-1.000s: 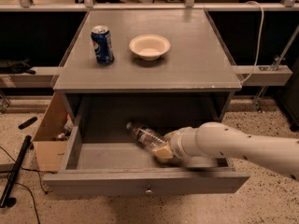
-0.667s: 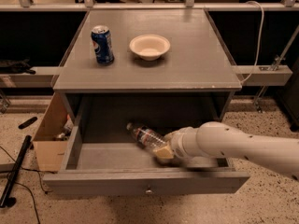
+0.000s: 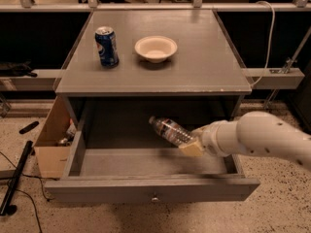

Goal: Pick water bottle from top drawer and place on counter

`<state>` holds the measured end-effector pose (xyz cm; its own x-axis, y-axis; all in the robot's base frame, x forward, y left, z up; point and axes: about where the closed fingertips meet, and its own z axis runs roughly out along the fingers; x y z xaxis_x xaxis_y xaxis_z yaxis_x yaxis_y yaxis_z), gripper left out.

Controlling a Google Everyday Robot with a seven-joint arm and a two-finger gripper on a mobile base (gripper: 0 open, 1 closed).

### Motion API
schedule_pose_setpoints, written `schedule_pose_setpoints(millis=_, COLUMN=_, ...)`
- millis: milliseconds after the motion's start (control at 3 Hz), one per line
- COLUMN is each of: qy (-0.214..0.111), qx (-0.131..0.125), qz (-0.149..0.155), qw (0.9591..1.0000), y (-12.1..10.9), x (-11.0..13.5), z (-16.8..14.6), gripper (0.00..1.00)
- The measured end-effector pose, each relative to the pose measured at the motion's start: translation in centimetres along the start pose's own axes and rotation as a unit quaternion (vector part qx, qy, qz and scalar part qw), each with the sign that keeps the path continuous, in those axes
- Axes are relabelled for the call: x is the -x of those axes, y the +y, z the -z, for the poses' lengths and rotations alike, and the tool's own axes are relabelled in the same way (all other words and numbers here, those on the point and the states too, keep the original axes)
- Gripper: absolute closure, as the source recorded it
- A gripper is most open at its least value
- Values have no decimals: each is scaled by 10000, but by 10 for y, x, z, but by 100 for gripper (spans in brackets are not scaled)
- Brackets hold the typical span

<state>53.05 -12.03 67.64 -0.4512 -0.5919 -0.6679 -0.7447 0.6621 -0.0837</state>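
Observation:
The water bottle (image 3: 170, 131) is clear and ribbed, with its cap pointing up-left. It is tilted and held above the floor of the open top drawer (image 3: 150, 189). My gripper (image 3: 189, 146) reaches in from the right on a white arm and is shut on the bottle's base end. The counter (image 3: 194, 67) is the grey top of the cabinet, above and behind the drawer.
A blue soda can (image 3: 106, 46) and a cream bowl (image 3: 155, 48) stand on the counter's near half. A brown cardboard box (image 3: 51, 142) sits left of the drawer. A black pole (image 3: 14, 178) lies on the floor at the left.
The bottle has risen off the drawer floor and moved a little right and up with my gripper. The can and bowl have not moved.

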Motion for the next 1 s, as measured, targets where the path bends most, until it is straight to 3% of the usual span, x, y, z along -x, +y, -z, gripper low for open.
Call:
schedule_pose_setpoints(millis=333, qy=-58, qx=-130, qz=-21, qw=9999, y=-19, x=1, z=43, gripper=100)
schedule_pose_setpoints(millis=1000, qy=-310, qx=-55, qz=140, qw=9994, y=-10, x=4, z=140, gripper=100)
